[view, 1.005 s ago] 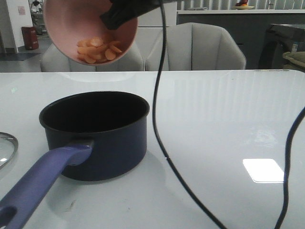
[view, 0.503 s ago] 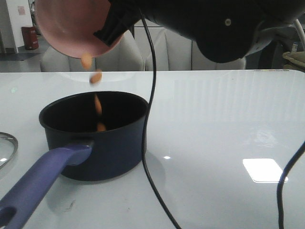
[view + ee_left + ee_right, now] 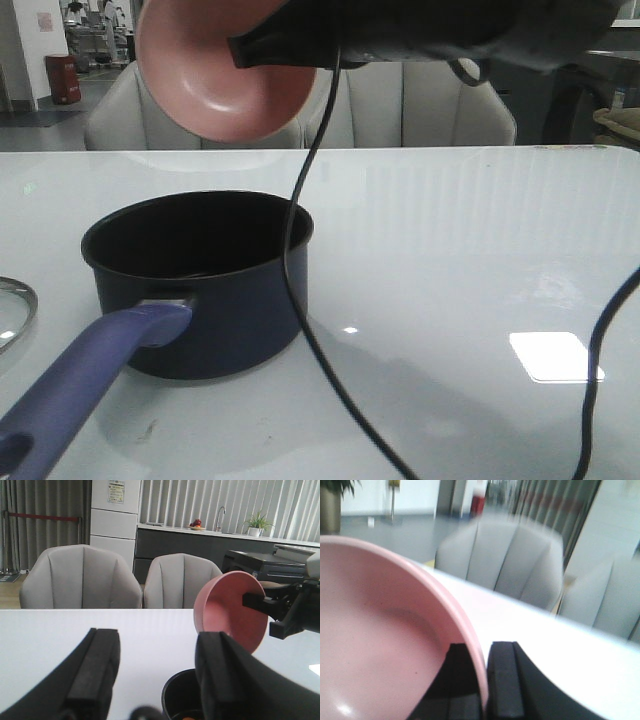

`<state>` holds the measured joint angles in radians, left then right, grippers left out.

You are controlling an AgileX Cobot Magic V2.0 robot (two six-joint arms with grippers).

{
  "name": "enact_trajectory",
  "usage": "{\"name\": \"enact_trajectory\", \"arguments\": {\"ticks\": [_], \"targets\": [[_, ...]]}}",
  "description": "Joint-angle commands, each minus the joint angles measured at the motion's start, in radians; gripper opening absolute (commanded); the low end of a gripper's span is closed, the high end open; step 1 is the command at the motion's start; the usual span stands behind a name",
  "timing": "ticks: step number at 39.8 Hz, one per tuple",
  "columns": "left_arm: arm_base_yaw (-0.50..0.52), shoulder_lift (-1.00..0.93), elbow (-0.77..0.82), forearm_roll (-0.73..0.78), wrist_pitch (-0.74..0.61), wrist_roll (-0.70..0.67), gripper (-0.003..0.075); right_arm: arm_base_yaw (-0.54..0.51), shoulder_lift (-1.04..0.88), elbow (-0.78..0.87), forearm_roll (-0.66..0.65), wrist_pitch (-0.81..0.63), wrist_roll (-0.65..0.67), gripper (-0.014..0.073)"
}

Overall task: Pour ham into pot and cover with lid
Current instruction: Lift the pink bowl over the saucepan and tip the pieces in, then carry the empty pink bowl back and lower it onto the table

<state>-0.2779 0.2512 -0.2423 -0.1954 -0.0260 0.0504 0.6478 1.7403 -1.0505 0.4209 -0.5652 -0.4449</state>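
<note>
right gripper point(image 3: 482, 692) pinches the empty bowl point(image 3: 225, 75) rim, upper left above the pot point(image 3: 200, 285); ham point(image 3: 187, 718) (barely visible) sits inside. left gripper point(image 3: 150, 680) holds the pot's handle. level the bowl, then fetch the lid point(image 3: 15, 310) at left edge.

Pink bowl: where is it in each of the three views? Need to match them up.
Front: pink bowl top left, tipped above the pot.
Left wrist: right of centre, over the pot.
Right wrist: fills the left side, rim pinched by the right gripper.
Shared landmark: grey chairs.
</note>
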Motion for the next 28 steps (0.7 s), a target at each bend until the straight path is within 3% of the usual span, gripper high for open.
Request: {"name": "enact_trajectory", "arguments": {"ticks": [1,9,16,23,28], "targets": [[-0.008,0.007,-0.028,-0.001,-0.08,-0.002,0.0394,-0.017,-0.126,-0.05,0.131,0.152,-0.029,0.0139],[-0.008,0.007,-0.028,-0.001,-0.08,-0.002,0.0394,-0.16,-0.243,-0.062,0.312,0.494,-0.17,0.0139],[-0.008,0.007,-0.028,-0.001,-0.08,-0.002,0.0394,-0.387,-0.27,-0.062,0.311,0.811,-0.168,0.0139],[-0.008,0.007,-0.028,-0.001,-0.08,-0.002,0.0393,-0.525,-0.264,-0.062,0.226,0.993,-0.112,0.0139],[-0.008,0.007,-0.028,-0.001,-0.08,-0.002,0.0394,-0.573,-0.245,-0.062,0.043,1.061,0.046,0.0139]]}}
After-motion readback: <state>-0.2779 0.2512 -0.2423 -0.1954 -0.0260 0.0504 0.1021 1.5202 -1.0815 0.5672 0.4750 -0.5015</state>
